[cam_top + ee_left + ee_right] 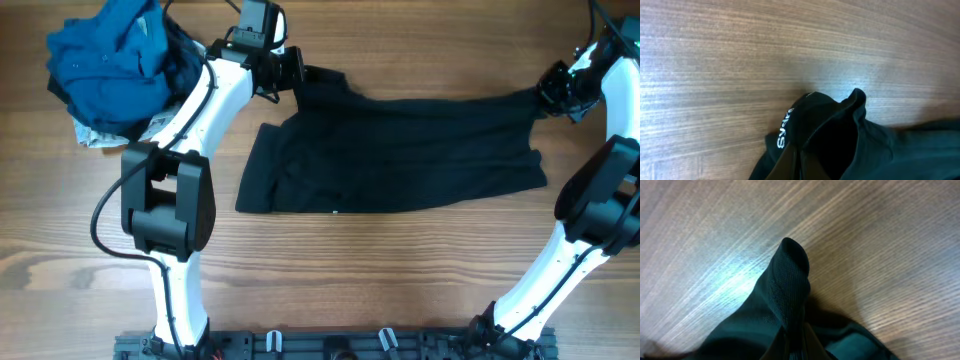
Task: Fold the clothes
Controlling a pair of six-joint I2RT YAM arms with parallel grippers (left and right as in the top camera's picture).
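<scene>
1. The shirt lies across the middle of the table, black, spread wide from left to right.
2. Its near edge rests flat on the wood. A tiny white mark shows on that edge.
3. Its far edge runs between the two grippers, one at each far corner.
4. The left gripper is clamped on the far left corner of the shirt.
5. In the left wrist view, a bunched fold of the shirt rises above the table, pinched in the left gripper. White lettering shows on the fold; it is too partial to read.
6. The right gripper is clamped on the far right corner of the shirt.
7. In the right wrist view, a narrow peak of the shirt stands up from the right gripper, its jaws closed on the fabric.
8. A blue pile of garments sits at the far left corner of the table, apart from the shirt, behind the left arm.
9. A pale cloth shows under the near side of the blue pile.
</scene>
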